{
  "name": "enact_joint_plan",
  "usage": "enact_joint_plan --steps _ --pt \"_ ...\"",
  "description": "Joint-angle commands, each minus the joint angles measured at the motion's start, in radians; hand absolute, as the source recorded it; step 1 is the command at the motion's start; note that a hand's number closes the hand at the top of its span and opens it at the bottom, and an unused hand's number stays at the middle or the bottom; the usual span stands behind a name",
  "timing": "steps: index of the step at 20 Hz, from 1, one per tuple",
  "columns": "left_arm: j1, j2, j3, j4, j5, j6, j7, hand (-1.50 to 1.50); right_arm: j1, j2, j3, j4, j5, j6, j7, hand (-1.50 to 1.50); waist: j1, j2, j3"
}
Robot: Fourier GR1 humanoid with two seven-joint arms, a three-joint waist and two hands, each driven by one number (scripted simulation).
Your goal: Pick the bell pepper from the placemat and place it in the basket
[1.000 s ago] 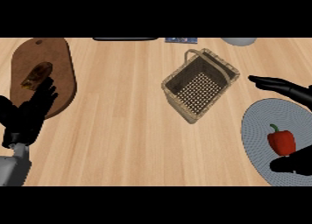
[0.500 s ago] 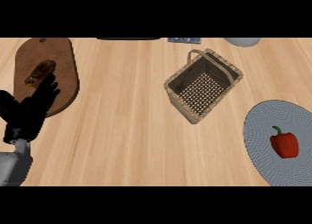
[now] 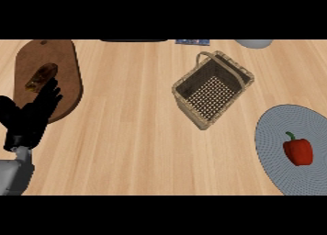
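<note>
The red bell pepper [image 3: 298, 151] is lying on the round grey placemat [image 3: 281, 133], near the middle of the mat's visible part, its green stem pointing up and to the left. Nothing is touching it. The placemat is running off the right edge of the view, so its far rim is cut off.

Up and to the left of the placemat, the woven basket [image 3: 212, 88] is sitting on the wooden tabletop [image 3: 132, 137], well apart from the pepper and turned at an angle. Its perforated floor is showing through the open top, and its handle is lying along the upper rim.

Far to the left of the basket, a dark wooden cutting board [image 3: 66, 69] is resting on the tabletop with a small brown item [image 3: 41, 76] on it; what that item is cannot be made out. The left robot hand [image 3: 29, 118] is showing just below that item, open with its fingers straight and spread, the fingertips overlapping the board's lower left part. Its grey forearm is entering from the lower left corner and is partly cut off.

The right robot hand is not appearing anywhere in the view.

Above the basket, along the top edge of the tabletop, a dark flat object [image 3: 133, 41], a small blue object [image 3: 193, 41] and a pale rounded object [image 3: 254, 43] are each only partly visible and too cropped to identify.
</note>
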Motion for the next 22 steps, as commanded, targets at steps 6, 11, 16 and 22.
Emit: enact_joint_plan --steps 6,11,16,22 --pt "-0.030 0.010 0.049 0.046 0.007 -0.038 0.005 0.00 0.166 0.047 -0.225 0.120 0.055 0.083 -0.279 -1.50 -0.020 0.001 0.002" --pt "0.029 -0.003 0.055 0.013 -0.002 -0.064 -0.037 0.00 0.289 0.147 -0.257 0.089 0.178 0.046 -0.404 -1.50 -0.007 0.000 0.002" --pt "-0.047 -0.010 0.057 0.057 -0.022 -0.062 0.006 0.00 0.347 0.279 -0.190 0.054 0.309 -0.098 -0.471 -1.50 -0.006 0.002 0.002" --pt "0.003 -0.028 0.060 -0.040 -0.039 -0.050 0.023 0.00 0.386 0.391 -0.128 0.128 0.456 -0.248 -0.612 -1.50 0.005 0.001 0.002"
